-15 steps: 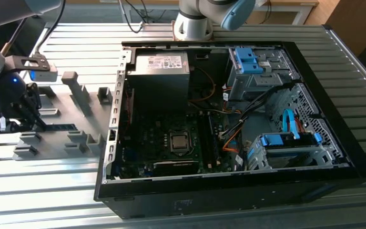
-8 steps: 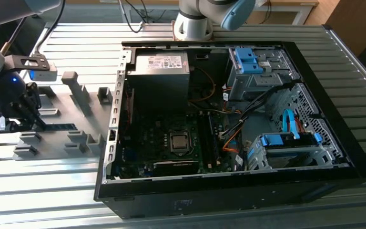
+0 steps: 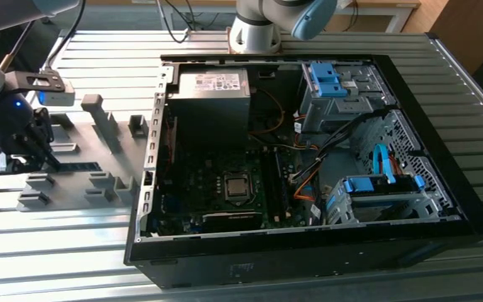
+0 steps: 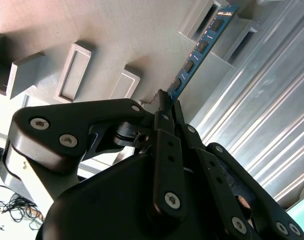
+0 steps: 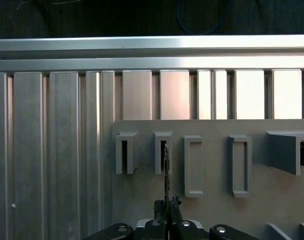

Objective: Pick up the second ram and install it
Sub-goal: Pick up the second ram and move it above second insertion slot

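Note:
The second ram (image 4: pixel 199 47) is a narrow blue-green stick with black chips. It is held on edge above the slots of the grey tray (image 4: pixel 116 35). My gripper (image 4: pixel 164 100) is shut on one end of the stick, a black finger (image 4: pixel 159 130) on each side. The first wrist view has the ram (image 5: pixel 166 170) edge-on, running from my gripper (image 5: pixel 167 205) out over a tray (image 5: pixel 215 165) slot. In the exterior view my gripper (image 3: pixel 47 158) is low over the tray (image 3: pixel 116 141) at the exterior view's left, and the ram (image 3: pixel 78 167) shows as a dark strip beside it.
An open black computer case (image 3: pixel 443 176) lies to the exterior view's right of the tray, its motherboard (image 3: pixel 224 189) facing up. The arm's base (image 3: pixel 254 31) stands behind the case. Everything rests on a ribbed aluminium table (image 3: pixel 57 251). Grey posts (image 3: pixel 95 107) rise from the tray.

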Motion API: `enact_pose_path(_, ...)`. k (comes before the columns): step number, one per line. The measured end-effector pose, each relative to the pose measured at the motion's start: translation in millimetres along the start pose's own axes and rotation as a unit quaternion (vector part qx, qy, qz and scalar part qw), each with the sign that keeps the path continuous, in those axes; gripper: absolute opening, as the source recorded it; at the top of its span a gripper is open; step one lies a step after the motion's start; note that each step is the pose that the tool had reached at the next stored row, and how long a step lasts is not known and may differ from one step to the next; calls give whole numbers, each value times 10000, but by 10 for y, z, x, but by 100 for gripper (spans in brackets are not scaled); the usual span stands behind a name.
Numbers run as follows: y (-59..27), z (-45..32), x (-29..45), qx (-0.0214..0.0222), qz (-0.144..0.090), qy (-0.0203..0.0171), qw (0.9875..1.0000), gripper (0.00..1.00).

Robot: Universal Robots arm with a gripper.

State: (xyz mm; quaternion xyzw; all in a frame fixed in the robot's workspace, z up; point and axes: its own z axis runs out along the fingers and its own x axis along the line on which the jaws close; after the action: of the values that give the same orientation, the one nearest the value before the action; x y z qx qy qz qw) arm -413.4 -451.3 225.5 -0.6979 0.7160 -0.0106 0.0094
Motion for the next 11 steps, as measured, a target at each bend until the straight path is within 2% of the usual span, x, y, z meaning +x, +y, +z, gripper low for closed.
enact_pose_path(11, -2, -58, 0, 1, 0, -6, 10000, 14)
